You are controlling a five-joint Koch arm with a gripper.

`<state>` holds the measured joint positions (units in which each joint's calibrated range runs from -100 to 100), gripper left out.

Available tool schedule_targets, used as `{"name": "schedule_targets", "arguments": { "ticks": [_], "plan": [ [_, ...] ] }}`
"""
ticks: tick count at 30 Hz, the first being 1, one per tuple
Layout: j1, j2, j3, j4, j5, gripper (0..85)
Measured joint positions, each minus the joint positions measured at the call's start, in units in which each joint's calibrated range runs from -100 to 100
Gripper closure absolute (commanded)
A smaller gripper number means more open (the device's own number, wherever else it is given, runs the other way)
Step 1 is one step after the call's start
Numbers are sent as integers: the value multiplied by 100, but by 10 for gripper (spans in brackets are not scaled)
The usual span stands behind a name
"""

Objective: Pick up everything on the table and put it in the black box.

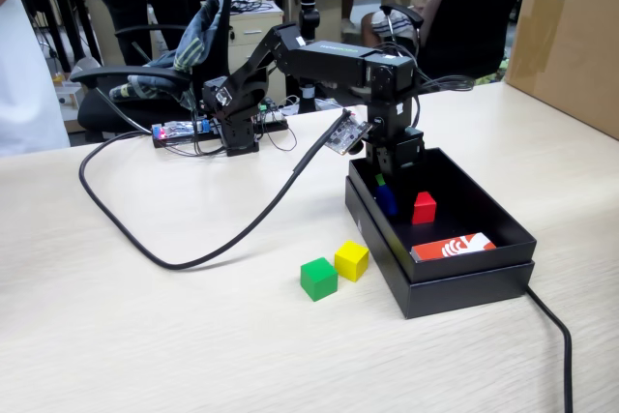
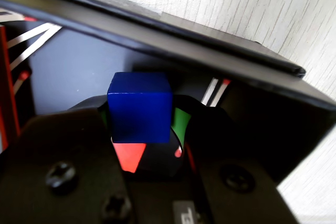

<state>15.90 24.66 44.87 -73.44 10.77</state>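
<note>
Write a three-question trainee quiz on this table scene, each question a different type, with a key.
1. True or false: the pincer holds a blue block over the inside of the black box.
2. Multiple choice: which blocks sit on the table outside the box? A) red and blue B) green and yellow C) only green
3. Fill in: besides the red block, the box holds a flat red and white ____ near its front wall in the fixed view.

Key: 1 true; 2 B, the green block and yellow block; 3 card.
</note>
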Motion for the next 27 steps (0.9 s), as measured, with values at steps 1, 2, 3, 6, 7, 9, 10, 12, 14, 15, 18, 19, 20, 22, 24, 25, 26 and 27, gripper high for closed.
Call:
{"name": "schedule_targets", "arguments": {
  "ticks": [1,2,3,6,7,9,10,12,14,15,18,19,20,22,24,25,26,27],
  "plan": [
    [0,39,0,0,10,642],
    [5,39,0,0,15,600],
    [5,39,0,0,29,576],
    [10,39,37,0,63,576],
    [10,39,137,0,68,576],
    [10,0,201,0,83,576],
    [10,-91,219,-8,83,576],
    [-15,-401,210,-8,83,576],
    [-68,-1049,219,-8,83,576],
    [-117,-1450,219,-8,73,576],
    [-342,-2472,219,-15,-63,576],
    [-420,-2693,219,-31,-147,564],
    [-513,-2848,246,-46,-234,524],
    [-713,-2900,438,-62,-400,470],
    [-928,-2913,438,-70,-567,447],
    [-1040,-2874,438,-70,-650,438],
    [-1138,-2822,438,-70,-728,438],
    [-1231,-2693,447,-70,-801,438]
  ]
}}
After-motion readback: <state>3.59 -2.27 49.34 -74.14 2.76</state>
